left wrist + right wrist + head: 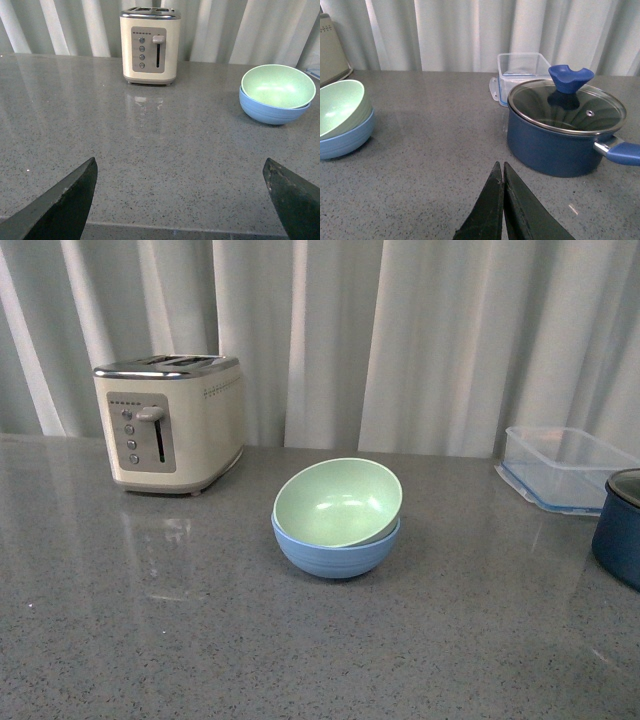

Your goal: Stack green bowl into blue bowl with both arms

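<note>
The green bowl [338,502] rests tilted inside the blue bowl [335,554] at the middle of the grey counter. Both also show in the left wrist view, green bowl [278,86] in blue bowl [270,110], and in the right wrist view, green bowl [341,106] in blue bowl [347,139]. Neither arm appears in the front view. My left gripper [180,167] is open, low over bare counter, well apart from the bowls. My right gripper [501,167] is shut with nothing in it, between the bowls and the pot.
A cream toaster [172,422] stands at the back left. A clear plastic container [565,466] and a dark navy pot [560,128] with a glass lid sit at the right. Pale curtains hang behind the counter. The counter's front edge [175,228] lies just below my left gripper.
</note>
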You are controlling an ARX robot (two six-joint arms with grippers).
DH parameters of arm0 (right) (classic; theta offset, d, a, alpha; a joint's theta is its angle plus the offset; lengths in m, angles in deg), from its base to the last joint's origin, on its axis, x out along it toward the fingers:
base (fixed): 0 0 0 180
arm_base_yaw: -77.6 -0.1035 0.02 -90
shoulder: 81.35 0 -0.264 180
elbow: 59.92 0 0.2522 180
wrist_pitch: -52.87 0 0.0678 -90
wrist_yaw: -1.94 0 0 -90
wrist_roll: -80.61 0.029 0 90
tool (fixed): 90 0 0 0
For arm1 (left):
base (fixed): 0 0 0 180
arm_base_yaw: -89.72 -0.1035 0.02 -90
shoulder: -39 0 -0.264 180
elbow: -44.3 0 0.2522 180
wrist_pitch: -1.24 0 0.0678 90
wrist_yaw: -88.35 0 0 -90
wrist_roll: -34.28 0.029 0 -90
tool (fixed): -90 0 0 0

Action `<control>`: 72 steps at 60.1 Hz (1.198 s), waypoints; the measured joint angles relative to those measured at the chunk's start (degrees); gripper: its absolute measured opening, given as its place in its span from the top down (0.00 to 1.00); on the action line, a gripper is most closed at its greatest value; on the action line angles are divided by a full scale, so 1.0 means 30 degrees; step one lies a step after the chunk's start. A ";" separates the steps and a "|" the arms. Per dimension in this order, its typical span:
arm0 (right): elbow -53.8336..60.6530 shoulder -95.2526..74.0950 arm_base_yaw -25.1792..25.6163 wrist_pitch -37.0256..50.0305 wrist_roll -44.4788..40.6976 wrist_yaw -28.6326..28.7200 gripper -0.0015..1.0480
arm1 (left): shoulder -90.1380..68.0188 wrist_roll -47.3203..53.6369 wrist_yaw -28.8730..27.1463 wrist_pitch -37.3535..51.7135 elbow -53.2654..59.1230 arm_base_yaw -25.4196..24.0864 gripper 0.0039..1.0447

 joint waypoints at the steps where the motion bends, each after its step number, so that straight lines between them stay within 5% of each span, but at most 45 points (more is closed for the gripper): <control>1: 0.0058 0.0124 0.0000 -0.0073 0.0000 0.0015 0.99 | 0.0000 0.0000 0.0000 0.0000 0.0000 0.0000 0.06; 72: 0.2113 1.3187 0.0000 -1.0666 0.0000 0.0080 0.99 | 0.0000 0.0000 0.0000 0.0000 0.0000 0.0000 0.06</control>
